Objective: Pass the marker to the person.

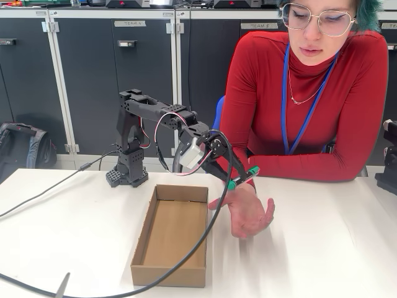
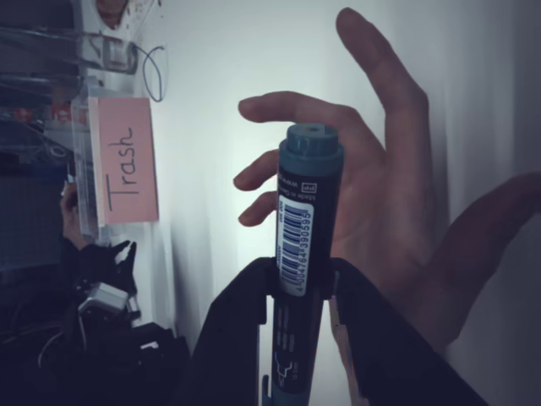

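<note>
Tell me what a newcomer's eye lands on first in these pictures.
The black gripper holds the marker clamped between its jaws, right above the person's open hand, which rests palm up on the white table. Behind it sits the person in a red sweater. An open cardboard box lies to the left of the hand in the fixed view.

White table is carrying everything. Open cardboard box is lying flat on it near the middle, long side running away from the camera, inside bare. Black arm base is standing on the table near the back edge, behind the box and to its left. Black cable is trailing from the base across the left part of the tabletop; another cable is crossing over the box's front right corner and sweeping along the front edge. Person's forearm is resting on the back edge at right.
</note>
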Controlling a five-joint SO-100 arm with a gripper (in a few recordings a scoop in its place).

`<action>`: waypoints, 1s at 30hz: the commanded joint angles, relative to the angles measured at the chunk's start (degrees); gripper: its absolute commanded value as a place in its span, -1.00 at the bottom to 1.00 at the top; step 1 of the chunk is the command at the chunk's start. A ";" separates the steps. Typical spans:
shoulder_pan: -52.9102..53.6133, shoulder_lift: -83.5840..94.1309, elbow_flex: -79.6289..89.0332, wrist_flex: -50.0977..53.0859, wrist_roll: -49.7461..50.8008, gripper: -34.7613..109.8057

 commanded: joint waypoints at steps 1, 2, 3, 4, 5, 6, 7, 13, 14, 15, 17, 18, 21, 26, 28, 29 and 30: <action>1.23 -0.26 -3.34 -1.14 0.26 -0.59; 1.58 -0.62 -3.34 -1.58 0.35 -0.59; 1.93 -0.97 -3.16 -2.02 0.35 -0.59; 2.37 -1.14 -2.99 -2.37 0.35 -0.59; 2.81 -1.41 -2.90 -2.64 0.35 -0.59; 3.16 -1.67 -2.81 -3.16 0.35 -0.59; 3.60 -1.85 -2.72 -3.96 0.35 -0.59; 5.19 -2.99 -2.37 -9.76 -0.26 -0.59; 5.27 -3.08 -2.29 -10.46 -0.44 -0.59; 5.27 -3.08 -2.20 -10.63 -0.70 -0.59; 5.27 -3.25 -2.11 -10.72 -0.88 -0.59; 5.27 -3.25 -2.11 -10.63 -0.88 -0.59; 5.10 -3.34 -1.93 -9.84 -0.62 -0.59; 5.27 -3.34 -0.44 -8.70 0.35 -0.59; 5.63 -3.52 -0.26 -9.05 0.62 -0.59; 5.80 -3.69 -0.26 -9.23 0.70 -0.59; 5.98 -3.87 -0.35 -9.40 0.70 -0.59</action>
